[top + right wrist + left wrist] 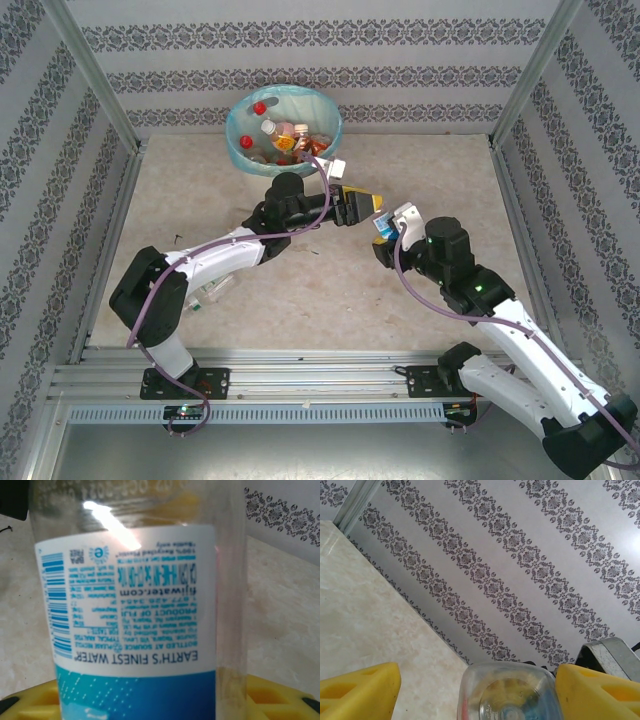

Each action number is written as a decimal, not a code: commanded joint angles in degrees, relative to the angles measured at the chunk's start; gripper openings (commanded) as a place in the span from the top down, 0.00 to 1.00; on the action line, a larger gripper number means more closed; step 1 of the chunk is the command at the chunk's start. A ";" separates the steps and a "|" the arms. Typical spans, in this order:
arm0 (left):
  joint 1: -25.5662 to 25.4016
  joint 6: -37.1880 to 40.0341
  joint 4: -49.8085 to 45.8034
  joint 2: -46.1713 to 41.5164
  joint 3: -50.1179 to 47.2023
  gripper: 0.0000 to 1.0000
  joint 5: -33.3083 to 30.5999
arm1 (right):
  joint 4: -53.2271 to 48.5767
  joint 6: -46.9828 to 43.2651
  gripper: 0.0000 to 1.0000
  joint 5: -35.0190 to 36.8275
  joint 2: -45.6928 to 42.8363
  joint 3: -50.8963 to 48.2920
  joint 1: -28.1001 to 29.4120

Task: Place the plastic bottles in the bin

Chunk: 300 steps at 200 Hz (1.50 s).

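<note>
A clear plastic bottle [135, 605] with a white and blue label stands between the yellow fingers [272, 700] of my right gripper [150, 707], which is shut on it. Above mid-table, the bottle [383, 226] and right gripper [390, 230] meet my left gripper [374, 211]. From the left wrist, the bottle's clear base [507, 695] sits between the yellow fingers [360, 692] of the open left gripper [477, 692]. It lies close against the right-hand one, with a wide gap to the left-hand one. The bin [233, 128], lined with a light blue bag, stands at the back and holds several bottles [285, 135].
Another small clear bottle [212, 291] lies on the table, partly under my left arm. Patterned walls and metal posts [90, 70] close the table on three sides. The marble-look tabletop [330, 290] is mostly bare between the two arms.
</note>
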 commanded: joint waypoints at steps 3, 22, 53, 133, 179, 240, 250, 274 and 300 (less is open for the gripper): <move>-1.43 3.81 -2.22 -1.17 0.33 0.18 3.57 | 4.92 1.88 0.61 -0.28 0.49 1.85 -0.49; -1.48 5.04 -2.50 -1.15 0.06 0.19 2.90 | 6.77 1.98 0.61 -0.19 1.89 1.79 -0.49; -1.47 5.56 -4.70 0.12 3.29 0.25 4.28 | 5.88 3.05 0.60 -1.60 4.02 3.13 -0.16; -1.55 8.35 -10.48 1.86 5.80 0.27 1.71 | 13.95 3.39 0.59 -2.88 3.69 -0.81 -0.06; -1.56 10.30 -9.18 5.78 7.57 0.27 -0.63 | 13.79 -0.22 0.58 -3.05 7.89 1.69 -0.20; -0.88 9.35 -5.89 12.74 13.07 0.36 3.28 | 14.55 -3.76 0.59 -4.50 11.18 4.01 -1.20; -0.50 8.38 -5.53 13.34 13.85 0.39 3.30 | 14.70 -3.84 0.59 -4.38 11.00 3.93 -1.20; 0.58 6.77 -4.41 13.75 14.24 0.47 4.03 | 16.26 -3.05 0.59 -1.98 10.04 2.73 -1.61; 0.90 6.97 -3.98 13.43 13.91 0.51 3.93 | 16.28 -2.59 0.58 -2.30 9.86 2.60 -2.51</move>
